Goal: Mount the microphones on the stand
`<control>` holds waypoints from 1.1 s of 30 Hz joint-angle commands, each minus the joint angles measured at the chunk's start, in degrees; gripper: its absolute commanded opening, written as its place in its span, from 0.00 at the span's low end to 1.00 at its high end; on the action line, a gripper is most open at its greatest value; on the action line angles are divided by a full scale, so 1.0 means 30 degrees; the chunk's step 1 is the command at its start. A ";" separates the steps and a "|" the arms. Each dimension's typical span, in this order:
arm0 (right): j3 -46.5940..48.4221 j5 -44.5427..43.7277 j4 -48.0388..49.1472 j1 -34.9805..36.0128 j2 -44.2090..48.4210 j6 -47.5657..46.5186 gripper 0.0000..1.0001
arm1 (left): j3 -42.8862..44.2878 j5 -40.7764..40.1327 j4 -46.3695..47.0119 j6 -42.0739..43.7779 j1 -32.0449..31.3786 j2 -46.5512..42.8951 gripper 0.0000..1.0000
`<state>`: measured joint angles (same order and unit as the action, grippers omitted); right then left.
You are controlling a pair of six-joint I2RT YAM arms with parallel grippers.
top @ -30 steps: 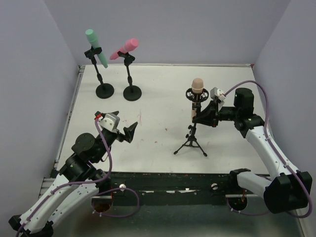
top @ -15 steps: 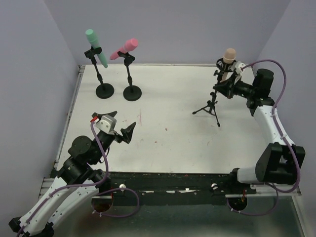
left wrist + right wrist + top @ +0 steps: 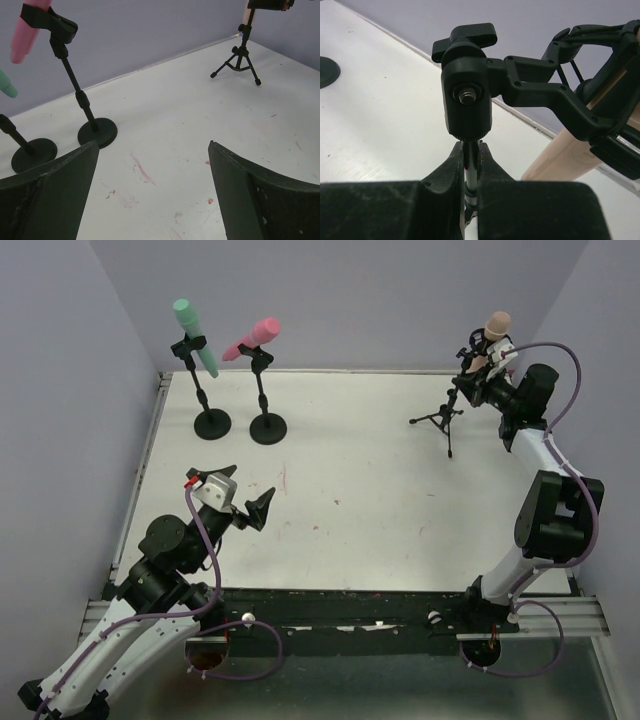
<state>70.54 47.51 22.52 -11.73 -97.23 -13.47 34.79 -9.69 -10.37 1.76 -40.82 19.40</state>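
The teal-green microphone (image 3: 192, 332) and the pink microphone (image 3: 253, 338) each sit clipped in a round-base stand (image 3: 212, 422) (image 3: 268, 428) at the back left. At the back right corner, the peach microphone (image 3: 494, 330) sits in the cradle of a black tripod stand (image 3: 443, 418). My right gripper (image 3: 466, 384) is shut on that tripod's pole (image 3: 471, 167) just under the swivel joint (image 3: 466, 95). The peach microphone's body (image 3: 562, 155) shows to the right of the fingers. My left gripper (image 3: 250, 505) (image 3: 152, 190) hangs open and holds nothing, above the near left of the table.
Purple walls close in the white table (image 3: 340, 470) at the back and both sides. In the left wrist view the pink microphone (image 3: 25, 30) on its stand (image 3: 97, 132), the other round base (image 3: 34, 154) and the tripod (image 3: 241, 59) stand far ahead.
My right arm has carried the tripod stand with the peach microphone from mid-right of the table to the back right corner. The left arm has hardly moved.
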 commanded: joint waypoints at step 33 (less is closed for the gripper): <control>-0.1131 -0.0279 -0.0212 -0.0339 0.0124 -0.0782 0.41 | -0.0052 -0.0313 -0.0176 0.0234 0.0129 -0.0753 0.98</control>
<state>68.55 47.07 22.39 -12.23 -98.72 -15.51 34.79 -9.69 -10.44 1.98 -40.82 18.24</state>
